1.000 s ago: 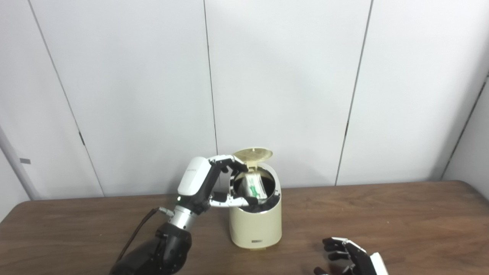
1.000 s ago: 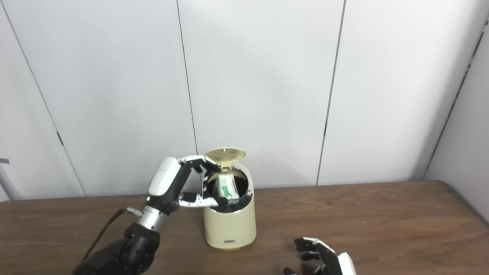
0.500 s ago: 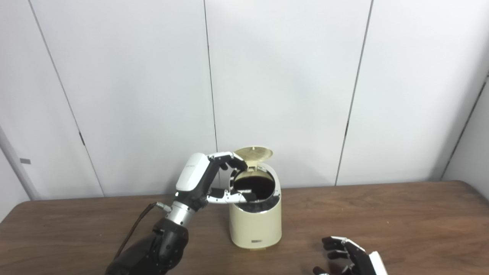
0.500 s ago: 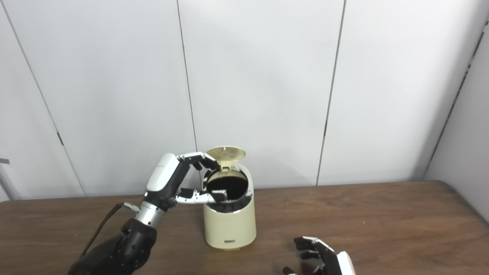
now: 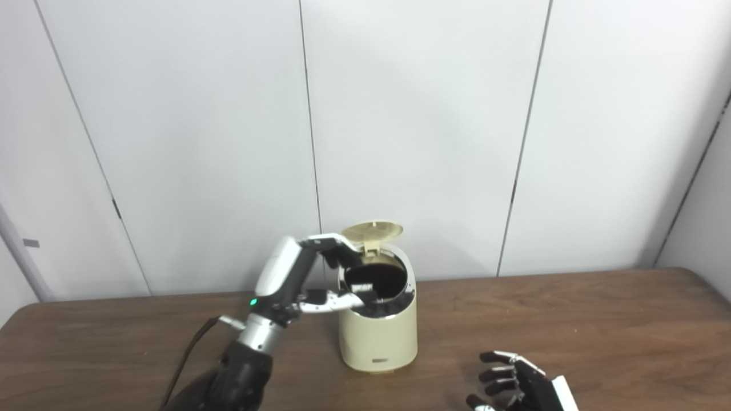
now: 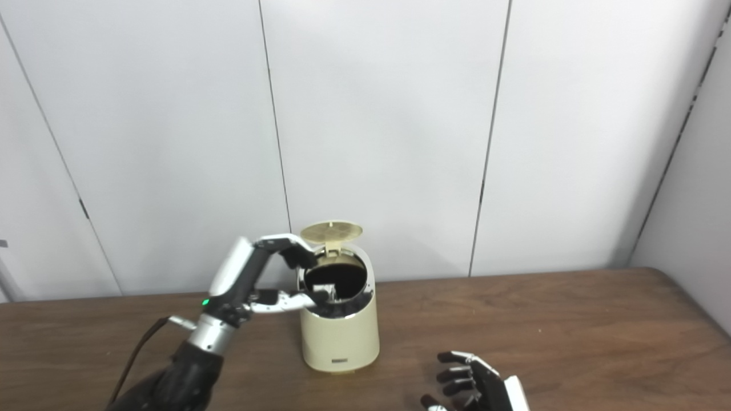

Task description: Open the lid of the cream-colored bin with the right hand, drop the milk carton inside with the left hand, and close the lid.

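Observation:
The cream-colored bin [image 5: 377,337] stands on the brown table, its round lid [image 5: 372,230] tipped up at the back. Its dark mouth [image 5: 378,279] faces me, and only a small white edge of the milk carton [image 5: 358,287] shows deep inside. My left hand [image 5: 308,279] hangs at the bin's left rim, open, with fingers spread over and beside the mouth and nothing in them. My right hand [image 5: 517,385] rests low at the table's front right, open, fingers curled loosely, well away from the bin.
The brown wooden table [image 5: 571,319] runs across the view, with a white panelled wall behind. A black cable [image 5: 191,354] trails along my left forearm.
The milk carton, sticking out of the bin a second ago, has dropped inside. My left hand has drawn back a little to the left. The camera has shifted slightly.

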Controlling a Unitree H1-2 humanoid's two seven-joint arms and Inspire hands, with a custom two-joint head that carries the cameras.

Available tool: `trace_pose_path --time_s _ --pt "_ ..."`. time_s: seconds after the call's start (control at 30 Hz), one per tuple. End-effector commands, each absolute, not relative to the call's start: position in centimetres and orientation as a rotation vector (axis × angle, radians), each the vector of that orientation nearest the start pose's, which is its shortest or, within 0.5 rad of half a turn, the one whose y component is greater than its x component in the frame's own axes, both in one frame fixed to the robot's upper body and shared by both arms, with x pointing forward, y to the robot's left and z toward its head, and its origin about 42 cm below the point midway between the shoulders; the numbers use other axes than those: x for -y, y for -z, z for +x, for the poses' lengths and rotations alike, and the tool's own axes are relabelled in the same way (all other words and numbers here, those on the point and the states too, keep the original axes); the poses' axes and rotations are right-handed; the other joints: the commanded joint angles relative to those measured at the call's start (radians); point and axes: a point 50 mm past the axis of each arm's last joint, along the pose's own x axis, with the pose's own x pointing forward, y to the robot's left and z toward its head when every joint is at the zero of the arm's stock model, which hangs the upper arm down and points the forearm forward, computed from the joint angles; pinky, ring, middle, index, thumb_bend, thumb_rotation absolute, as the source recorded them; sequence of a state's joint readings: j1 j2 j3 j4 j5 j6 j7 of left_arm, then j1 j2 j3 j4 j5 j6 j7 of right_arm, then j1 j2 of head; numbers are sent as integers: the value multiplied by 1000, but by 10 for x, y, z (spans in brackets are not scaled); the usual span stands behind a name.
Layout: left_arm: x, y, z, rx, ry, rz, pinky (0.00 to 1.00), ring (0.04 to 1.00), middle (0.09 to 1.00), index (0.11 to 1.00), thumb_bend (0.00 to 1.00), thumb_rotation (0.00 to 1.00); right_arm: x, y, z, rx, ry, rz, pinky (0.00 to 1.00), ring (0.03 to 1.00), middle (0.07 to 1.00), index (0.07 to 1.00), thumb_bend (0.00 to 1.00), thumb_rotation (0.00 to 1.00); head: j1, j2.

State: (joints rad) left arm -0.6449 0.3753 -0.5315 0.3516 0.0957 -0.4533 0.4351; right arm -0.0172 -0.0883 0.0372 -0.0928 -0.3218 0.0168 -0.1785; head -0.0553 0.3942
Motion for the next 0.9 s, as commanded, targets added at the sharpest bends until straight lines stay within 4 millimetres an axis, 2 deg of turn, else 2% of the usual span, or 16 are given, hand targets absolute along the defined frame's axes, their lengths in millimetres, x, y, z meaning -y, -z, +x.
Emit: trace_pose_path --time_s 0.0,0.07,0.1,0.13,0.17,0.23,0.33,0.43,0.5,0.57,0.63,0.67,0.8,0.87 --pt "-203 -269 439 823 204 364 407 451 473 487 499 71 232 -146 295 251 177 -367 599 668 678 653 322 310 4 1" --pt "-213 -271 429 799 252 273 430 481 517 491 495 83 233 -159 299 347 190 -350 602 673 684 650 308 312 12 1" --pt "-216 -270 424 791 272 235 453 510 551 565 562 295 233 -166 300 393 195 -345 592 665 678 648 304 302 12 1" --pt "-220 -267 418 783 293 204 477 544 590 634 636 475 234 -174 302 435 197 -329 597 674 683 653 302 342 11 -1" --pt "-224 -265 412 770 307 182 505 575 621 675 664 568 234 -182 303 476 197 -313 605 688 696 664 317 407 8 -3" --pt "-229 -258 399 740 309 147 562 628 669 719 696 661 234 -199 306 552 179 -254 620 723 724 685 360 504 6 -7" --pt "-233 -249 387 714 297 103 579 647 690 732 690 691 237 -218 310 635 148 -241 672 757 752 712 393 535 8 -15" --pt "-235 -234 378 689 261 58 571 635 681 736 722 762 242 -238 311 700 56 -289 773 819 808 774 440 632 9 -20" --pt "-236 -222 372 656 233 43 580 631 675 739 728 791 244 -251 311 720 -11 -324 807 847 838 805 471 670 7 -18" --pt "-238 -210 365 626 205 38 597 644 686 752 633 816 245 -263 310 738 -61 -372 835 889 884 857 543 741 6 -15" --pt "-238 -200 360 598 188 38 605 661 702 766 580 848 246 -273 309 748 -87 -402 850 911 910 888 597 787 5 -14" --pt "-239 -193 357 576 189 45 615 674 715 776 557 845 246 -282 310 755 -100 -433 857 920 918 895 633 793 5 -12" --pt "-238 -171 344 514 190 61 632 704 738 797 583 675 243 -317 317 780 -130 -564 834 920 951 933 781 891 3 -9" --pt "-237 -160 339 492 180 78 632 708 740 797 586 645 239 -333 321 785 -144 -606 820 918 958 937 821 886 -3 -21"
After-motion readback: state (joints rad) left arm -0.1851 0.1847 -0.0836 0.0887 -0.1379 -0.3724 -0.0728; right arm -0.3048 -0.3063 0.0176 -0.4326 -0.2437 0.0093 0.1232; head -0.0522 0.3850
